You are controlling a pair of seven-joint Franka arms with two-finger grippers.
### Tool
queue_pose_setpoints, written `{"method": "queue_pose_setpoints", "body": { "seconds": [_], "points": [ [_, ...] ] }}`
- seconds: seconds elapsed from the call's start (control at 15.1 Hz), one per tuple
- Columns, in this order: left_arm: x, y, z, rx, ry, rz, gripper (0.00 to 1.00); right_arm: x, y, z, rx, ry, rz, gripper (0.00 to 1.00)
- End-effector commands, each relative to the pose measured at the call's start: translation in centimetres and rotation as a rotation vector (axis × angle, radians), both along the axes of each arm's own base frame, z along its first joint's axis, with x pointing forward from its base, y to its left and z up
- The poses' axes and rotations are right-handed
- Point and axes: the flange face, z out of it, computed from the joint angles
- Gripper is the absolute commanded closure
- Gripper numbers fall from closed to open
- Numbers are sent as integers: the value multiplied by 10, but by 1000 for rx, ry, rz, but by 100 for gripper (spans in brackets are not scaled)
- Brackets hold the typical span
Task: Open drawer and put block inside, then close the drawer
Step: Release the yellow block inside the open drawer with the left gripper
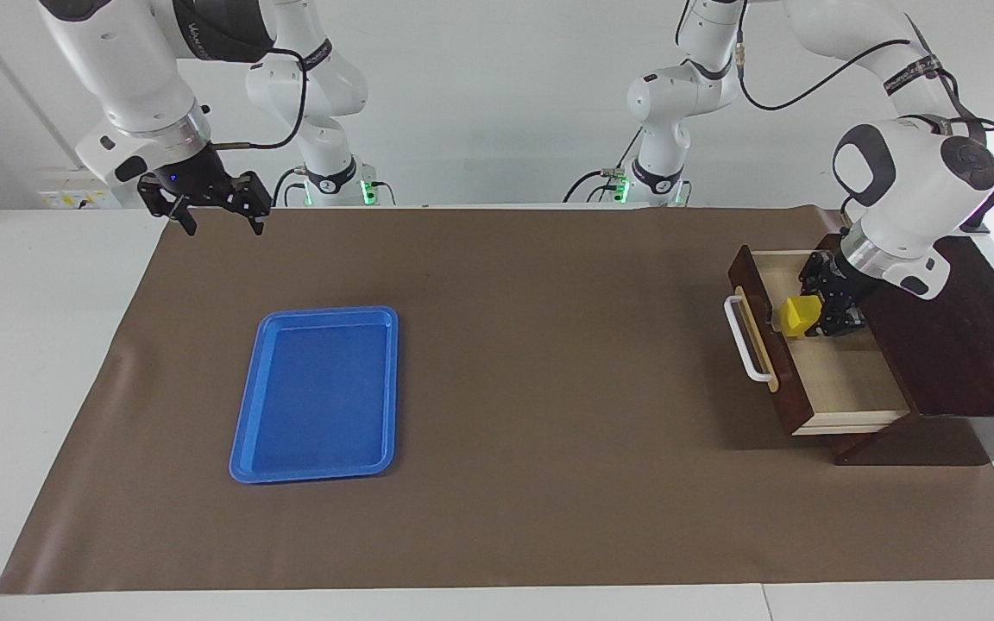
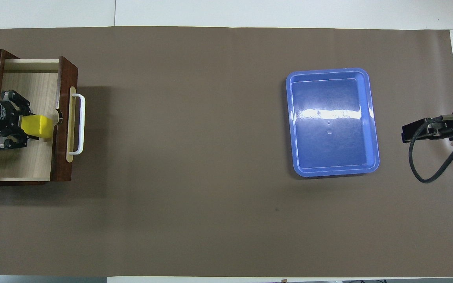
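the drawer (image 1: 833, 379) is standing pulled out of its dark wooden box (image 1: 963, 345) at the left arm's end of the table (image 1: 549, 388), its pale floor showing and its white handle (image 1: 743, 338) facing the middle of the brown mat (image 1: 549, 483). the left gripper (image 1: 812, 317) is reaching down into the open drawer and is clamping the block (image 1: 799, 316), fingers pressing on two sides of the yellow cube. in the overhead view the block (image 2: 37, 126) is sitting inside the drawer's walls, right up by the front panel, about midway along the handle (image 2: 78, 124), with the left gripper (image 2: 26, 127) gripping it from the box side. whether the block is touching the drawer floor (image 2: 26, 157) i cannot tell; it is looking low, down between the side walls.

the right gripper (image 1: 217, 220) is hanging in the air over the mat's edge at the right arm's end, its two fingers standing wide apart and holding nothing. overhead, only its dark body (image 2: 427, 129) and a looping cable are poking in, beside the tray.

the blue tray (image 1: 317, 392) is lying flat on the mat toward the right arm's end, well apart from the drawer, nothing in it. overhead, the tray (image 2: 372, 118) is showing a bright glare across its floor.
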Motion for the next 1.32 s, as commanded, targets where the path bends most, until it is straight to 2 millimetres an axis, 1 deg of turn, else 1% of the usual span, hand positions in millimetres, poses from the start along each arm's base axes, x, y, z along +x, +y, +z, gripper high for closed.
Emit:
{"method": "queue_pose_setpoints", "body": {
  "seconds": [0.0,0.2,0.26,0.33,0.4,0.53,0.6,0.66,0.73,0.79,0.86,0.93,1.06,1.19,1.26],
  "points": [
    [-10,4,-5,7,-19,-5,100,-1,1,-2,-19,-10,33,0],
    [-8,3,-9,7,-35,-8,100,4,3,0,0,-41,33,0],
    [-7,3,-8,7,-30,-6,70,4,6,0,6,-42,34,0],
    [-5,1,-5,11,-28,-14,1,6,8,0,11,-41,36,0],
    [-3,-1,1,27,-22,-27,0,7,9,1,22,-44,36,0],
    [7,-1,22,40,-6,-30,0,7,9,1,31,-42,32,0],
    [10,-7,38,38,7,-34,0,6,10,0,33,-38,32,0],
    [15,-25,46,35,19,-40,0,6,11,-1,45,-33,27,0],
    [19,-48,51,37,18,-19,0,5,12,-2,52,-27,25,0],
    [20,-68,51,42,16,-4,0,4,12,-1,52,-24,25,0],
    [18,-91,47,43,22,-21,0,3,12,-2,52,-15,25,0],
    [13,-107,41,45,30,-46,0,2,12,-3,52,-5,25,0],
    [5,-118,28,49,42,-35,0,1,12,-3,51,4,25,0],
    [-5,-136,9,53,39,-29,0,0,12,-3,51,5,25,0],
    [-7,-132,2,54,37,-28,0,0,12,-2,51,4,25,0]
  ]
}}
